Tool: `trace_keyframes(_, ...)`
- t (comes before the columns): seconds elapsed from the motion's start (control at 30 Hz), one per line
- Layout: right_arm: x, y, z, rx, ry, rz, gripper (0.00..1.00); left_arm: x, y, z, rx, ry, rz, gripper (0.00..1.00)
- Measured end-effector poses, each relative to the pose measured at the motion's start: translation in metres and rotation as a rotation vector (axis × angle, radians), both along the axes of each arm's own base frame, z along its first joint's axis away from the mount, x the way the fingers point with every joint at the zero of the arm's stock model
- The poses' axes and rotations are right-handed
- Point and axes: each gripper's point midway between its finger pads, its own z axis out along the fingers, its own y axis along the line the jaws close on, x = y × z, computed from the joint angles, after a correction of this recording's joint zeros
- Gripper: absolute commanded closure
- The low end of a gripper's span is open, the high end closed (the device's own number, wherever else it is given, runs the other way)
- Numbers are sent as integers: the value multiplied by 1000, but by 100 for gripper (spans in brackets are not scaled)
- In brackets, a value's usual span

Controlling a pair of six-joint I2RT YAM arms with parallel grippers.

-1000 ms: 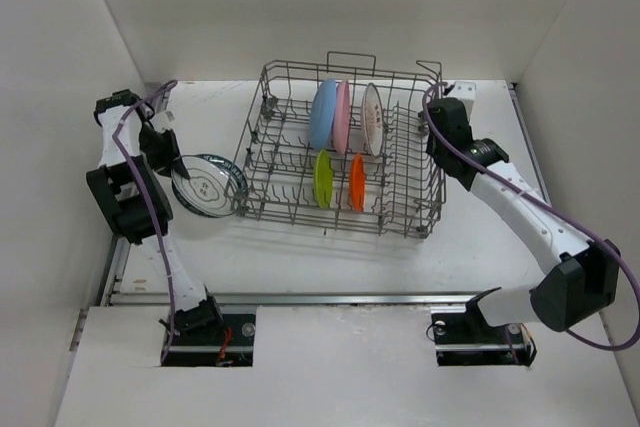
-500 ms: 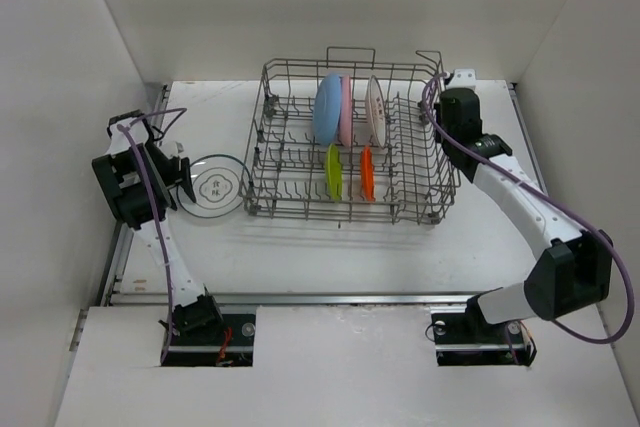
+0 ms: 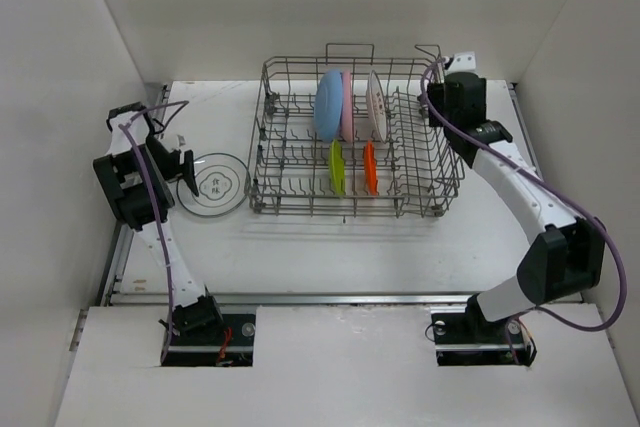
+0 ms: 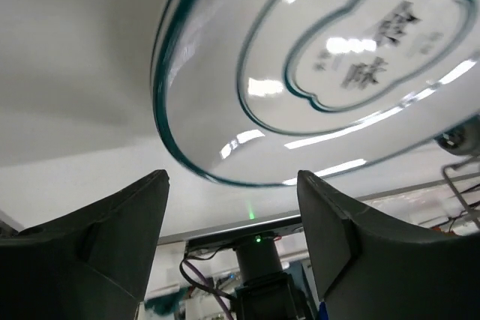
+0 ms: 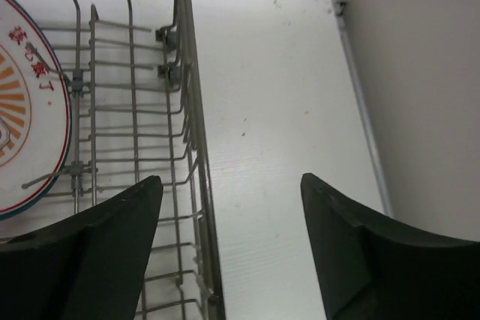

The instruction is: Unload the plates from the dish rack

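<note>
The grey wire dish rack stands mid-table. Upright in it are a light blue plate, a pink plate and a white sunburst plate; a lime green plate and an orange plate stand in front. A white dark-rimmed plate lies flat left of the rack. My left gripper is open at its left edge, the plate just beyond the fingertips. My right gripper hangs open over the rack's right rim, beside the sunburst plate.
White walls close in the table on the left, back and right; the right wall runs close to my right gripper. A metal rail runs along the table's near edge.
My left gripper set the dark-rimmed plate flat on the table and opened. My right gripper opened and rose at the rack's right rim. The rack settled level, slightly to the right.
</note>
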Motion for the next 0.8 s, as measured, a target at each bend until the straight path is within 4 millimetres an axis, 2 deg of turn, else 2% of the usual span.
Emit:
trace_keyframes(0.03,2,-1,10,1,-21,-4,8,3,-1,7,-2,-22,6,32)
trace_keyframes(0.13,9,-1,47,23,-102,-14,0,12,-3,30,-1,-94,20,25)
trace_keyframes(0.2,10,1,70,56,-153,-9,0,17,-5,45,-1,-138,29,17)
trace_keyframes(0.23,9,4,79,74,-172,2,0,19,-5,52,-2,-156,32,1)
trace_keyframes(0.3,4,11,93,112,-198,41,0,22,-7,64,-1,-191,41,1)
trace_keyframes(0.43,-11,38,113,185,-223,160,9,27,-10,91,48,-266,34,0)
trace_keyframes(0.53,-17,66,117,242,-219,260,15,32,-12,120,151,-372,1,0)
trace_keyframes(0.63,-12,91,112,291,-188,332,22,46,-13,167,267,-574,-14,0)
trace_keyframes(0.73,8,111,93,321,-135,371,23,49,-10,223,374,-794,51,0)
trace_keyframes(0.8,23,124,73,331,-84,384,25,46,-7,255,411,-904,90,0)
